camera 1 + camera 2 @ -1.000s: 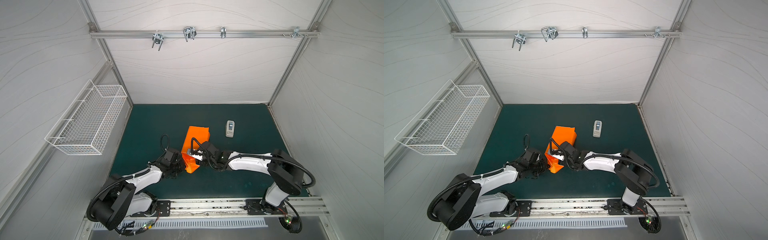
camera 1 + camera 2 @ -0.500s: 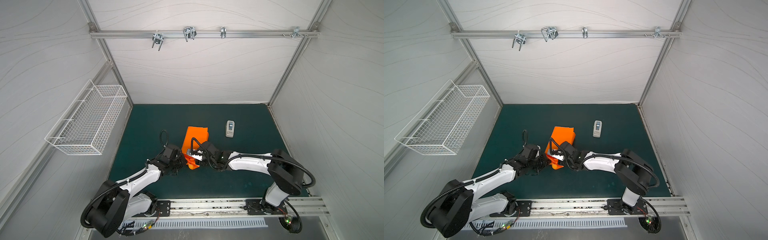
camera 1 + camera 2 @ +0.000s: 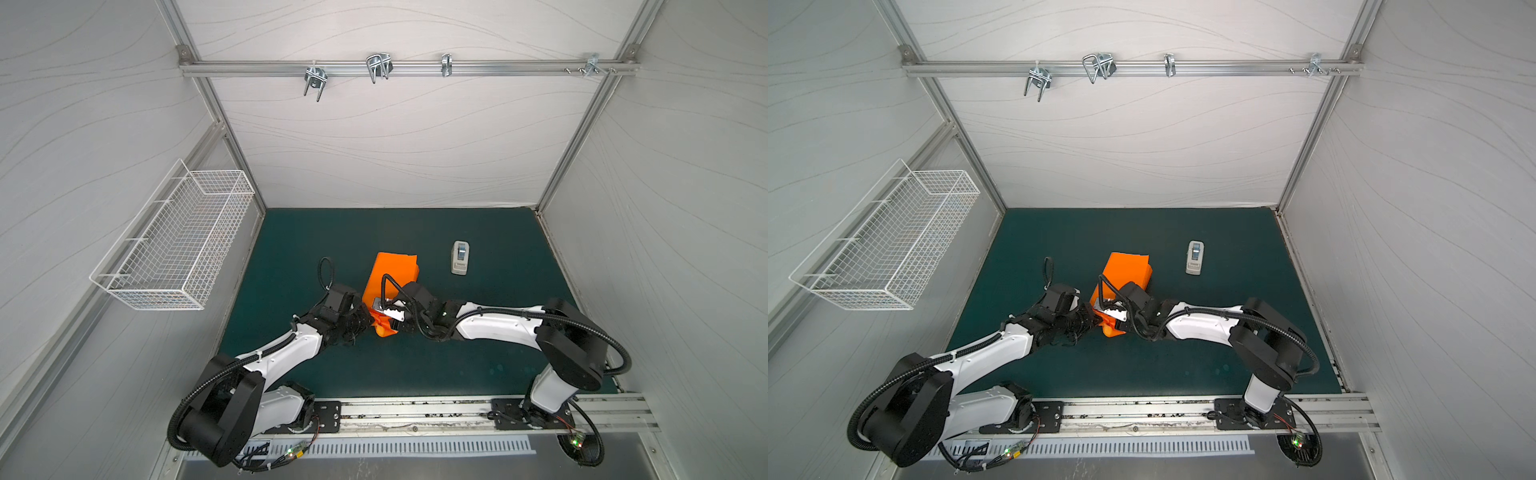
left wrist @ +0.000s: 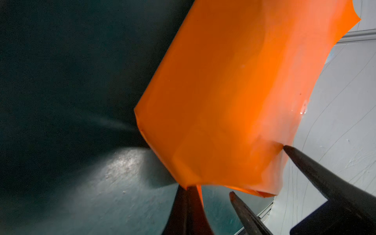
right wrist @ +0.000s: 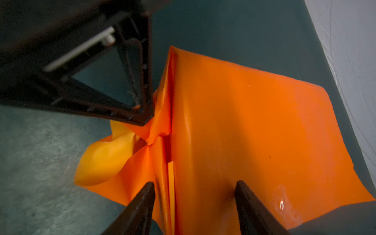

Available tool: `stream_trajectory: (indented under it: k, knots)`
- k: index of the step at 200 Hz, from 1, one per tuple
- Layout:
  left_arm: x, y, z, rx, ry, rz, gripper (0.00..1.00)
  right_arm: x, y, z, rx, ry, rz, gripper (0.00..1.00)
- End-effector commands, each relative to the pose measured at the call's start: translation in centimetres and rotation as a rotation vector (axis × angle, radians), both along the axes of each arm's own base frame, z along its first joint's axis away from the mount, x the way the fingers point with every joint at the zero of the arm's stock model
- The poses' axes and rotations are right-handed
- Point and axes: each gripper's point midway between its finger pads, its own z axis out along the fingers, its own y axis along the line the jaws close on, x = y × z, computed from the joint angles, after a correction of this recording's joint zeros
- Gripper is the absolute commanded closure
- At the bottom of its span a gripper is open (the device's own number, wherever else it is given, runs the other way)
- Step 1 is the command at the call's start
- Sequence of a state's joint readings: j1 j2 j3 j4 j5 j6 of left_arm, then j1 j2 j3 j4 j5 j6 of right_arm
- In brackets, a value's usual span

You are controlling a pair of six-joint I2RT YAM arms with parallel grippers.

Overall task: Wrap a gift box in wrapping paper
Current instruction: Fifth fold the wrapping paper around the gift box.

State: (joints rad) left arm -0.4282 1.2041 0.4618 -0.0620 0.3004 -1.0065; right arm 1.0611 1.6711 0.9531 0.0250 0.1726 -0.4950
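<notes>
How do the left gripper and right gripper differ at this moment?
The left gripper is shut, pinching a crumpled fold of the wrapping paper. The right gripper has its jaws apart, with its tips against a smoother stretch. The left gripper reaches in from the robot's left, the right gripper from its right. Both touch the paper.

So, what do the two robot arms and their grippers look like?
The left arm and right arm have white shells, black joints and black ribbed cables running along them. The left gripper and right gripper each have two slim black fingers tapering to points.
</notes>
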Motion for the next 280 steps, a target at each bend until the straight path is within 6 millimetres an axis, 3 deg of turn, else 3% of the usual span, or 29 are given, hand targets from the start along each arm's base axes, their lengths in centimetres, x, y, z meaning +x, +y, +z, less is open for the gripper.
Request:
stream_trajectory:
  k: [1, 35, 69, 91, 108, 158, 213, 280]
  knots:
    - [2.4, -0.7, 2.5, -0.059, -0.089, 0.020, 1.00, -0.7, -0.2, -0.7, -0.041, 0.053, 0.033, 0.36]
    - [2.5, -0.3, 2.3, -0.057, -0.083, 0.027, 1.00, 0.5, -0.2, 2.1, 0.018, 0.033, -0.016, 0.33]
    - [2.7, -0.3, 1.7, -0.066, -0.069, 0.029, 1.00, 1.6, -1.2, 6.1, 0.130, -0.004, -0.076, 0.21]
    - [3.0, -0.2, 1.6, -0.075, -0.063, 0.036, 1.00, 1.3, -1.8, 6.9, 0.153, -0.012, -0.088, 0.15]
    - [3.2, -0.3, 1.8, -0.079, -0.068, 0.036, 1.00, 0.5, -1.9, 6.6, 0.144, -0.022, -0.066, 0.01]
    - [3.4, -0.2, 2.2, -0.090, -0.071, 0.036, 1.00, -1.7, -0.8, 5.5, 0.101, -0.112, 0.015, 0.01]
    - [3.5, -0.2, 2.0, -0.116, -0.059, 0.040, 1.00, -4.0, 1.0, 2.3, 0.057, -0.343, 0.185, 0.01]
    - [3.5, -0.3, 2.2, -0.147, -0.052, 0.033, 1.00, -3.2, 3.5, 0.5, 0.045, -0.502, 0.157, 0.01]
